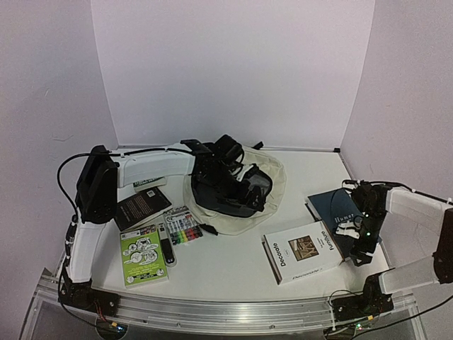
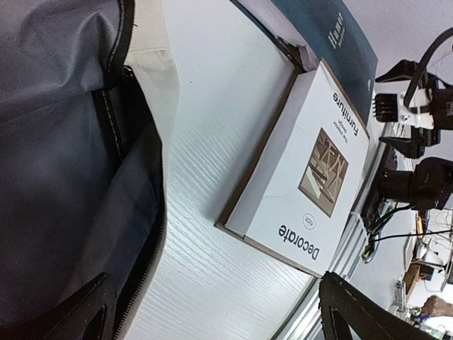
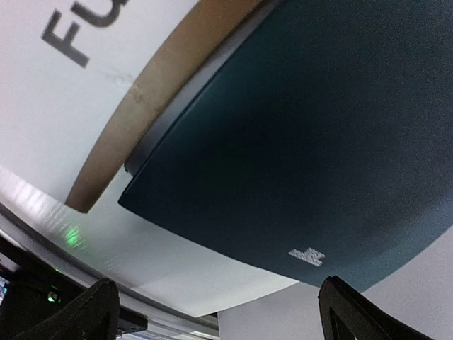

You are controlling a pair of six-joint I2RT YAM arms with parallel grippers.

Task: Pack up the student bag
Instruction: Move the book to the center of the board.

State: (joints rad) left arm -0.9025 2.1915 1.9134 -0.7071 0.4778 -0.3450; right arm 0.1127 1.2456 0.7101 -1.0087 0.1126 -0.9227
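The student bag (image 1: 230, 223) lies in the middle of the top view on the white surface (image 1: 226, 269), its cream fabric spread out and its dark grey-lined mouth turned upward. The left hand (image 2: 219, 317) hangs at that mouth with its fingers as far apart as they go and nothing between them. In its own wrist view the grey lining fills the left of the frame. At lower right of the top view a white book (image 1: 303, 251) titled "Decorate" lies flat, its right edge meeting a dark teal book (image 1: 327, 204); which of the two lies on top is hard to tell. The right hand (image 3: 212, 319) hovers just over the teal book, likewise wide apart and holding nothing. At lower left lie a green booklet (image 1: 144, 255), a pack of coloured markers (image 1: 182, 227) and a black book (image 1: 141, 205).
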